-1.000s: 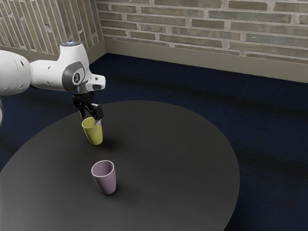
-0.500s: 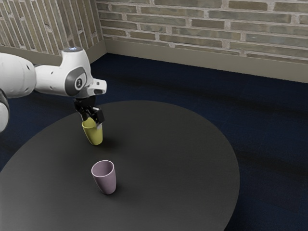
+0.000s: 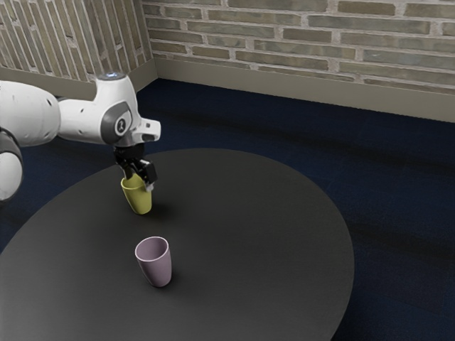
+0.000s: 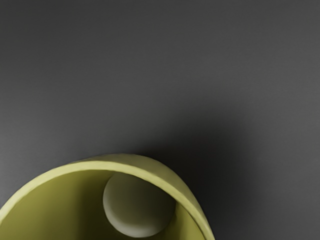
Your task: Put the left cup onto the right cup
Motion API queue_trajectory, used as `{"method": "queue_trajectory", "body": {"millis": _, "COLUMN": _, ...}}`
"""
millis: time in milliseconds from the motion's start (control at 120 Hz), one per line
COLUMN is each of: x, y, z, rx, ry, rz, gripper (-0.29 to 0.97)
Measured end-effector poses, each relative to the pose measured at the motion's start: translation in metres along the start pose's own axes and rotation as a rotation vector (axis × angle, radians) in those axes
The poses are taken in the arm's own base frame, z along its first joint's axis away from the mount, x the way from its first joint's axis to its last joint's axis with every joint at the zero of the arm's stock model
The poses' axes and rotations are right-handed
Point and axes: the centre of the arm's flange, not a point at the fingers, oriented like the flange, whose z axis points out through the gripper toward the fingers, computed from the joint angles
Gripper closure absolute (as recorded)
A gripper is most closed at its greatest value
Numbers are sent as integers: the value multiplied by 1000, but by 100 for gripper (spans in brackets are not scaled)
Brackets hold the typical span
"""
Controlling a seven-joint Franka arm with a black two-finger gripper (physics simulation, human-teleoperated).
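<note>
A yellow-green cup stands upright on the round black table, toward the exterior view's left. My gripper has come down onto its rim, open, with the fingers straddling the cup's wall. In the wrist view the yellow-green cup lies directly under my hand, its rim and pale inner bottom showing. A mauve cup stands upright nearer the table's front edge, apart from the yellow-green one and with nothing in it.
The table's dark top stretches wide toward the exterior view's right. Dark blue carpet surrounds the table, with a brick wall behind. The white arm reaches in from the exterior view's left.
My hand has sunk a little lower onto the yellow-green cup's rim and the arm has shifted slightly toward the exterior view's right. Neither cup has moved.
</note>
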Motion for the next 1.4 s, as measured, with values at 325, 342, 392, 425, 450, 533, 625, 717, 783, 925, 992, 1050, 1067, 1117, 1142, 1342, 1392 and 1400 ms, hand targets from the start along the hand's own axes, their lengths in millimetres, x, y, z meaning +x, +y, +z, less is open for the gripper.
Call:
{"method": "queue_trajectory", "body": {"millis": 325, "x": 2, "y": -5, "z": 16, "rx": -2, "ry": -7, "rz": 2, "gripper": 0}}
{"method": "queue_trajectory", "body": {"millis": 342, "x": 2, "y": -5, "z": 17, "rx": -2, "ry": -7, "rz": 2, "gripper": 0}}
{"method": "queue_trajectory", "body": {"millis": 392, "x": 2, "y": -5, "z": 19, "rx": -2, "ry": -7, "rz": 4, "gripper": 0}}
{"method": "queue_trajectory", "body": {"millis": 425, "x": 3, "y": -5, "z": 20, "rx": -2, "ry": -6, "rz": 5, "gripper": 0}}
{"method": "queue_trajectory", "body": {"millis": 450, "x": 3, "y": -5, "z": 21, "rx": -2, "ry": -6, "rz": 6, "gripper": 0}}
{"method": "queue_trajectory", "body": {"millis": 533, "x": 4, "y": -5, "z": 22, "rx": 0, "ry": -2, "rz": 8, "gripper": 0}}
{"method": "queue_trajectory", "body": {"millis": 625, "x": 5, "y": -5, "z": 22, "rx": 0, "ry": 1, "rz": 9, "gripper": 0}}
{"method": "queue_trajectory", "body": {"millis": 717, "x": 5, "y": -5, "z": 22, "rx": -2, "ry": 3, "rz": 9, "gripper": 3}}
{"method": "queue_trajectory", "body": {"millis": 783, "x": 6, "y": -4, "z": 23, "rx": -5, "ry": 4, "rz": 8, "gripper": 7}}
{"method": "queue_trajectory", "body": {"millis": 925, "x": 6, "y": -4, "z": 26, "rx": -8, "ry": 7, "rz": 8, "gripper": 20}}
{"method": "queue_trajectory", "body": {"millis": 992, "x": 7, "y": -3, "z": 27, "rx": -8, "ry": 7, "rz": 9, "gripper": 27}}
{"method": "queue_trajectory", "body": {"millis": 1050, "x": 7, "y": -3, "z": 29, "rx": -9, "ry": 8, "rz": 9, "gripper": 32}}
{"method": "queue_trajectory", "body": {"millis": 1067, "x": 7, "y": -3, "z": 29, "rx": -9, "ry": 8, "rz": 9, "gripper": 33}}
{"method": "queue_trajectory", "body": {"millis": 1117, "x": 7, "y": -3, "z": 31, "rx": -9, "ry": 7, "rz": 9, "gripper": 37}}
{"method": "queue_trajectory", "body": {"millis": 1142, "x": 7, "y": -3, "z": 31, "rx": -10, "ry": 7, "rz": 9, "gripper": 38}}
{"method": "queue_trajectory", "body": {"millis": 1342, "x": 8, "y": -3, "z": 37, "rx": -17, "ry": 9, "rz": 4, "gripper": 48}}
{"method": "queue_trajectory", "body": {"millis": 1392, "x": 8, "y": -3, "z": 37, "rx": -18, "ry": 9, "rz": 3, "gripper": 51}}
{"method": "queue_trajectory", "body": {"millis": 1400, "x": 8, "y": -3, "z": 37, "rx": -18, "ry": 9, "rz": 3, "gripper": 51}}
